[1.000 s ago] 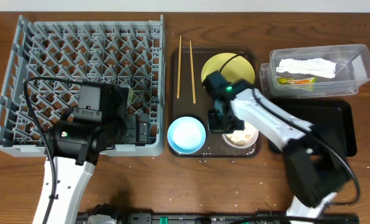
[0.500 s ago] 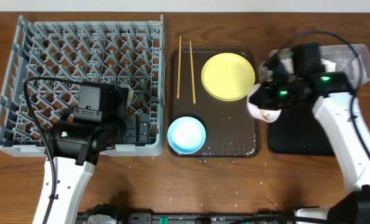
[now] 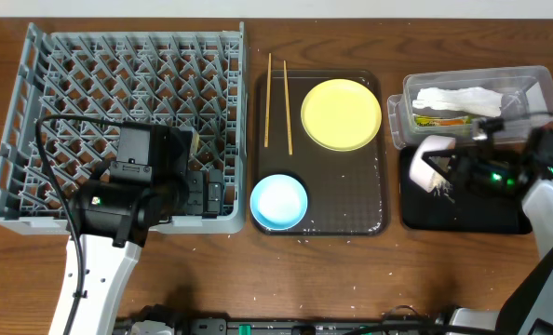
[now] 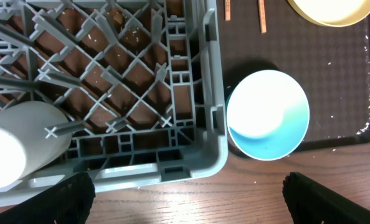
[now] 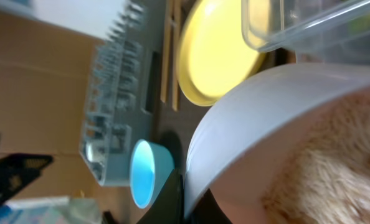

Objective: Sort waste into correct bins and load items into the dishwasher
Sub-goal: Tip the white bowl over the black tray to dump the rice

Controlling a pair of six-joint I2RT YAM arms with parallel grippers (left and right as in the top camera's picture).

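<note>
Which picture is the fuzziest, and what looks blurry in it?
Right wrist view: the fuzziest; the white bowl fills the frame from very close and looks soft, and the yellow plate and dish rack behind it are smeared and tilted sideways. Left wrist view: sharp, with the light blue bowl crisp-edged. Overhead view: clear and evenly lit.

Dish rack (image 3: 132, 121): we see grey, a criss-cross lattice.
Plate (image 3: 341, 113): we see plain yellow.
Near bowl (image 3: 278, 201): we see light blue.
Right bowl (image 3: 427, 163): white.
Chopsticks (image 3: 266, 102): pale wood.
Serving tray (image 3: 346, 195): dark brown.
Right tray (image 3: 463, 216): glossy black.
</note>
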